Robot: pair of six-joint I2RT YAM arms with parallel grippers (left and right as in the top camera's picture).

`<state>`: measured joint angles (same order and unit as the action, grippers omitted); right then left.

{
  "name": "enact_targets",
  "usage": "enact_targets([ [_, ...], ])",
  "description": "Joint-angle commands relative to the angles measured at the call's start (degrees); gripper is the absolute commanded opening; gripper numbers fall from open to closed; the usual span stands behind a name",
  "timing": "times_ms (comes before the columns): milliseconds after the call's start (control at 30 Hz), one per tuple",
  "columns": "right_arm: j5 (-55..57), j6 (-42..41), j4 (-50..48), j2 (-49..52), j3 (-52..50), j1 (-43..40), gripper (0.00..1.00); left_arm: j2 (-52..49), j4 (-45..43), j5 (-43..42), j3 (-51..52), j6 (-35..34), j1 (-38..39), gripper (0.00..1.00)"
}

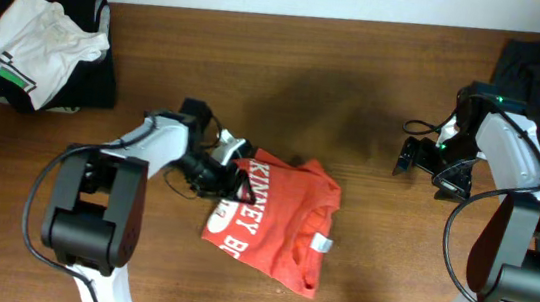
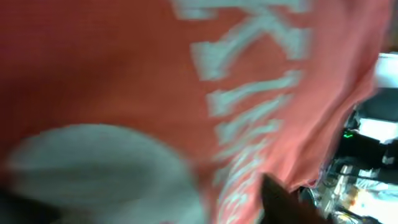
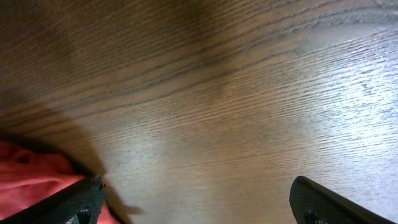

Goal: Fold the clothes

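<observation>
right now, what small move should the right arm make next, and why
Probably keep the right gripper still while the left arm takes the red shirt. It hangs open over bare table, apart from the shirt, while the shirt lies rumpled with only the left gripper at its left edge; whether that one grips cloth is unclear.

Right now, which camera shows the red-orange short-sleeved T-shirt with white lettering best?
Overhead. It shows the whole red-orange short-sleeved T-shirt, crumpled on the brown wooden table, with its outline and part of the lettering visible. The left wrist view shows only blurred red fabric and lettering up close. The right wrist view catches just a red corner at bottom left.
</observation>
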<state>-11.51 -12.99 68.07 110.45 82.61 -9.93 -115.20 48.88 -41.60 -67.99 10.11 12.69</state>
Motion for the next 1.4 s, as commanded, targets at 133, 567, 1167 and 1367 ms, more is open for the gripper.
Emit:
enact_targets([
  [133, -0.28, 0.52, 0.0, -0.46, 0.55, 0.17, 0.99, -1.6, -6.29, 12.66, -1.81, -9.27, -1.14, 0.01],
  [567, -0.28, 0.52, 0.0, -0.46, 0.55, 0.17, 0.99, -8.66, -5.29, 39.85, -35.67, 8.07, -12.5, 0.0],
  [1167, -0.28, 0.52, 0.0, -0.46, 0.55, 0.17, 0.99, -11.32, -6.64, 47.23, -60.17, 5.92, -22.67, 0.0],
  [1367, -0.28, 0.52, 0.0, -0.46, 0.55, 0.17, 0.99, -11.5, -9.99, 48.59, -60.17, 2.8, -29.18, 0.0],
])
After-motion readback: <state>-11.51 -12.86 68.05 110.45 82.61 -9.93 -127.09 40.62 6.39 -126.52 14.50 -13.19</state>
